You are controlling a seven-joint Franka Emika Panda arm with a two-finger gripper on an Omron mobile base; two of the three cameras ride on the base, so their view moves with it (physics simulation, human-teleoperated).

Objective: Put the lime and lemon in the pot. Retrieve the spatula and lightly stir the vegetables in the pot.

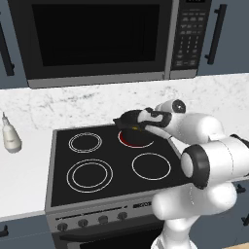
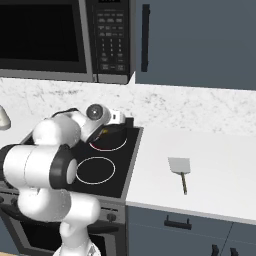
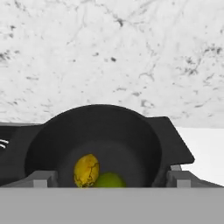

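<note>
With the lemon (image 3: 86, 169) and lime (image 3: 109, 180) lying in the pot (image 3: 94, 127) beneath the wide-open gripper (image 3: 109, 178), the pot could be knocked when the spatula (image 2: 180, 170), far right, is fetched.

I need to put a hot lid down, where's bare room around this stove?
Bare counter lies right of the stove around the spatula, and left of it beside the pale bottle. The back right burner is crowded: pot, gripper.
</note>
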